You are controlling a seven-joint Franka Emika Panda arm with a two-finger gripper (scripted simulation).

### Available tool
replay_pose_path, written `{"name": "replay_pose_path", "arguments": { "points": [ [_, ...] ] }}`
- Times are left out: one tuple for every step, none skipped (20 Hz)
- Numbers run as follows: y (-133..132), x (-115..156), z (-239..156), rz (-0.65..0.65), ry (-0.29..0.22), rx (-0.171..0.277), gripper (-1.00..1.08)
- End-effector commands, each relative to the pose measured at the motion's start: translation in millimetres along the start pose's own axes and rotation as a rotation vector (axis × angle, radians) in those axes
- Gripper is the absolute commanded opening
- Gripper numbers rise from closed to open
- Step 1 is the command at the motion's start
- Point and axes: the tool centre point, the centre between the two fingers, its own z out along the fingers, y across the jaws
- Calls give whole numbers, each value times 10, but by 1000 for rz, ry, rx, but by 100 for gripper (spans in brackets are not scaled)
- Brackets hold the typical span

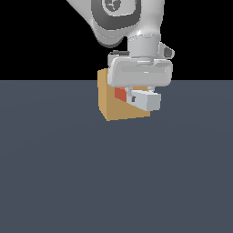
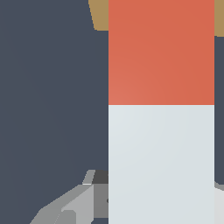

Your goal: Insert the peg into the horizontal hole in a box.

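The tan box stands on the dark floor in the middle of the exterior view. The peg is held level in front of it, red-orange end toward the box face, white end toward the exterior view's right. My gripper is shut on the peg's white part, above the floor. In the wrist view the peg runs down the frame, red end next to the box. A finger shows on each side of the white part. The hole is hidden behind the peg.
The dark grey floor spreads around the box. The arm's wrist and hand hang over the box's top.
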Motion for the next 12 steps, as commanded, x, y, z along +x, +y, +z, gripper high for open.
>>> {"name": "replay_pose_path", "arguments": {
  "points": [
    [51,62,-72,25,-1,-4,-100],
    [64,82,-86,32,-1,-4,-100],
    [76,100,-98,38,-1,-4,-100],
    [86,114,-108,43,-1,-4,-100],
    [95,126,-116,47,-1,-4,-100],
    [103,135,-123,50,-1,-4,-100],
    [108,141,-127,52,-2,-4,-100],
    [113,144,-130,54,-2,-4,-100],
    [116,144,-131,54,-2,-4,-100],
    [116,139,-130,54,-2,-4,-100],
    [117,140,-129,54,-2,-4,-100],
    [117,140,-129,54,-2,-4,-100]
  ]
}}
